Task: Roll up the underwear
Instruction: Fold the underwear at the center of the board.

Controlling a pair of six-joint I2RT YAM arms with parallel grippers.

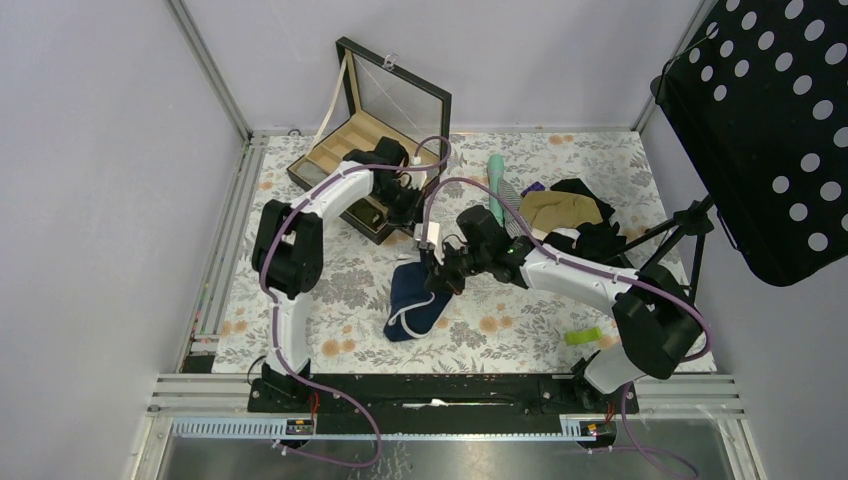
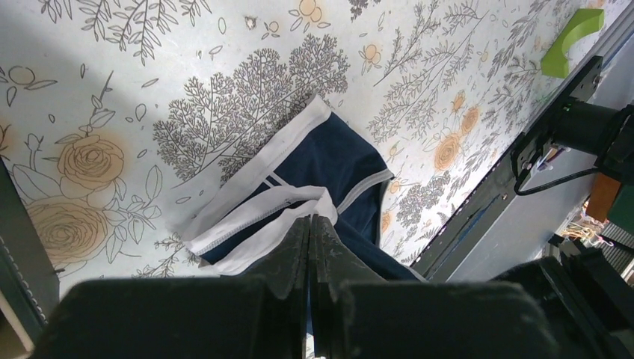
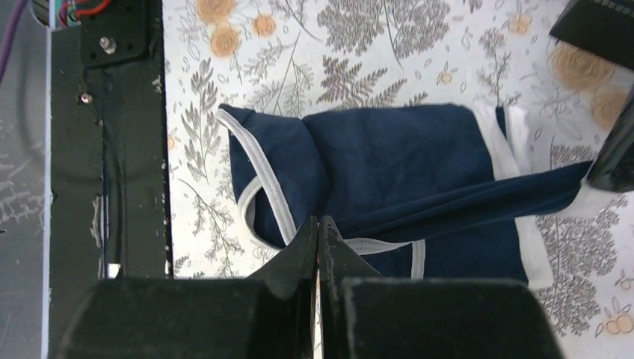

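Soft, even, bright light fills the booth. The floral-printed counter (image 1: 520, 330) carries only faint, diffuse shadows beneath the arms, and the grey metal tray (image 1: 450, 455) at its near edge shows a dull sheen. In both wrist views the black fingers (image 2: 291, 269) (image 3: 299, 262) loom dark and slightly blurred against the lens. The dark navy cloth underwear (image 3: 396, 157) keeps crisp fold detail.

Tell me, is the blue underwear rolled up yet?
Not yet. The underwear lies mostly flat on the tablecloth, one edge pulled across it; no roll shows.
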